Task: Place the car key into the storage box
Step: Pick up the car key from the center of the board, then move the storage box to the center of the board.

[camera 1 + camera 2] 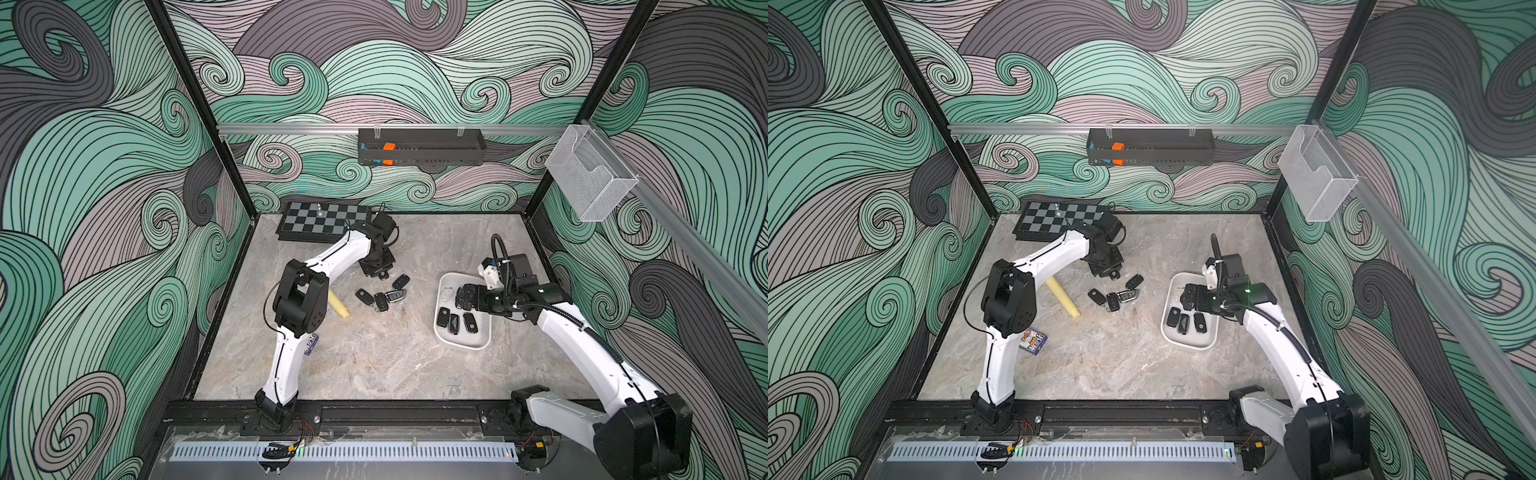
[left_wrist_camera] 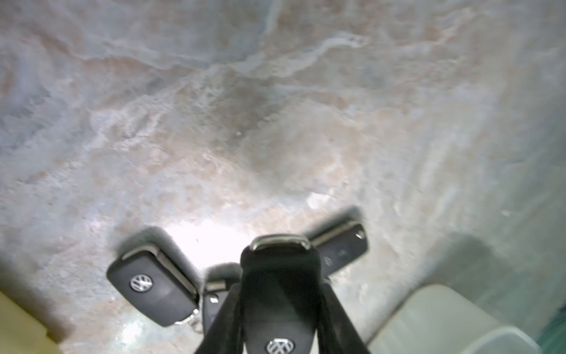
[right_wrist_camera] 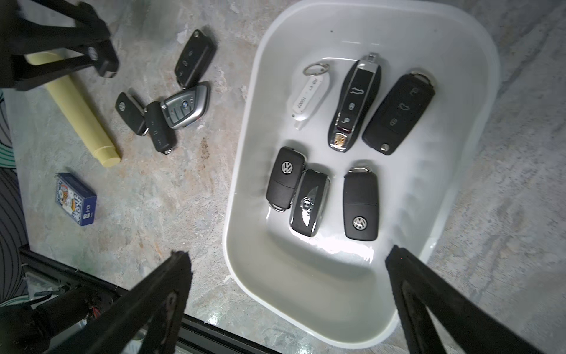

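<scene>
Clamping the black car key [image 2: 278, 263] by its long sides near mid-body, the left gripper [image 2: 280, 306] hangs just over the loose keys [image 1: 382, 296] on the tabletop [image 1: 353, 357], the fob's metal-trimmed end poking out ahead. Light, rigid and smooth-shelled, it would likely slip if pinched near an end, so that mid-body hold looks right. Well to the right, the storage box [image 3: 306, 291] already carries five fobs and a white key tag, and the right gripper [image 3: 288, 251] hovers over it spread wide, holding nothing.
</scene>
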`<action>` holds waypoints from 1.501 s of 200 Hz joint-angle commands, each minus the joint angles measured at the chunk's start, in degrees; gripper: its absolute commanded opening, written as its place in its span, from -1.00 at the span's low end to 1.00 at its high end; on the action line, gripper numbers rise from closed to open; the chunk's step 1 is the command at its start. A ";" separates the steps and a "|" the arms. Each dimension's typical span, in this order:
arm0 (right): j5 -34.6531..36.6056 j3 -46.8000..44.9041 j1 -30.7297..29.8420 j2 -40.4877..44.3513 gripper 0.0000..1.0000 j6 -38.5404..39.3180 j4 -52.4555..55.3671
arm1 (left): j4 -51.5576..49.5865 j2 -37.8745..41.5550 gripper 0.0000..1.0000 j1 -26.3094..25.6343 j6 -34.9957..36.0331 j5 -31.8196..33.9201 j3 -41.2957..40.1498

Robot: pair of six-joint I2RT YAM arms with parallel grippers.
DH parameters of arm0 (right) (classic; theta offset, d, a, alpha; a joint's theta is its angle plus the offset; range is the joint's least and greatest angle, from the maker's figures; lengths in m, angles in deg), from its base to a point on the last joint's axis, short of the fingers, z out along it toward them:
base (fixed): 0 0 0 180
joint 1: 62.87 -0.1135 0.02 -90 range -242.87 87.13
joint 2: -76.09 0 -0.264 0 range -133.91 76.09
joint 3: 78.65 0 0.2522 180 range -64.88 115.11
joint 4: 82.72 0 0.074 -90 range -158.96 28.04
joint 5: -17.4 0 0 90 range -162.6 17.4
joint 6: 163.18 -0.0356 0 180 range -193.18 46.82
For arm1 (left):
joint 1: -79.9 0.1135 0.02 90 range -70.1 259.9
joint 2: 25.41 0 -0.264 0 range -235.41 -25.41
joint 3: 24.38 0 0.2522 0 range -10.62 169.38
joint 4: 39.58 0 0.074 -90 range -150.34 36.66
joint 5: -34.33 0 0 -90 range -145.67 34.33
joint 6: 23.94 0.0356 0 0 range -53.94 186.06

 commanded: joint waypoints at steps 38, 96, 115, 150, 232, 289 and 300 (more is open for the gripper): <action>8.81 -0.90 4.47 -4.37 0.90 -0.86 4.44 | 5.11 7.86 -0.60 -3.06 3.98 -9.37 -5.26; 10.63 -1.56 4.57 -9.47 0.27 -0.48 2.69 | 7.18 15.76 -0.60 -3.14 7.02 -12.77 -14.35; 11.33 -1.65 4.53 -11.68 0.12 -0.90 1.75 | 7.19 17.89 -0.60 -3.07 8.40 -13.21 -16.60; 12.45 -1.43 4.54 -15.04 -0.30 -0.22 0.56 | 6.03 20.72 -0.60 -3.06 10.85 -13.35 -19.08; 7.19 0.03 1.78 -18.48 -0.97 0.67 -0.30 | 7.44 21.09 -0.60 -3.14 11.33 -16.37 -20.33; 3.17 2.47 -1.38 -21.44 -0.84 -3.67 -1.18 | 7.52 17.59 -0.59 -5.54 11.01 -18.85 -15.41; 3.02 2.93 -1.38 -21.21 -0.68 -3.71 -1.12 | 7.04 16.54 -0.59 -6.39 11.57 -19.10 -14.03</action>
